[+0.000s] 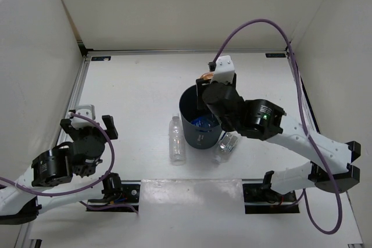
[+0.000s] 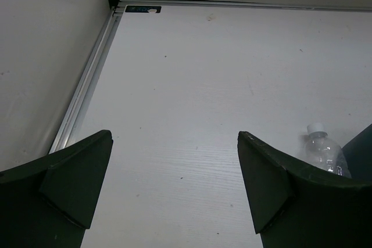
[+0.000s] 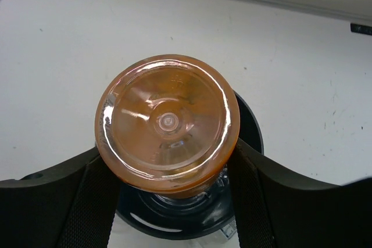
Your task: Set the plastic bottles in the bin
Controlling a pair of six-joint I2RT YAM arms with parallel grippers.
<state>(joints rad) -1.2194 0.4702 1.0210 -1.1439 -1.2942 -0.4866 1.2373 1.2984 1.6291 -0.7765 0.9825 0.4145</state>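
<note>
Right claw [image 3: 168, 169] clamped on orange bottle [image 3: 167, 123], held above bin [image 1: 196, 136] mid-bench [image 1: 133, 85], likely for drop. Left claw [image 2: 174, 181] open, idle by left edge. Clear bottle [image 1: 177, 140] and second clear bottle [image 1: 228, 147] lie beside bin, toward near edge.

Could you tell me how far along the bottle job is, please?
Done: something blue, likely the blue bottle, lies in the bin. In hand: the right gripper holds the orange bottle over the bin. Left: two clear bottles lie on the table, one each side of the bin; the left gripper is open and empty.
</note>
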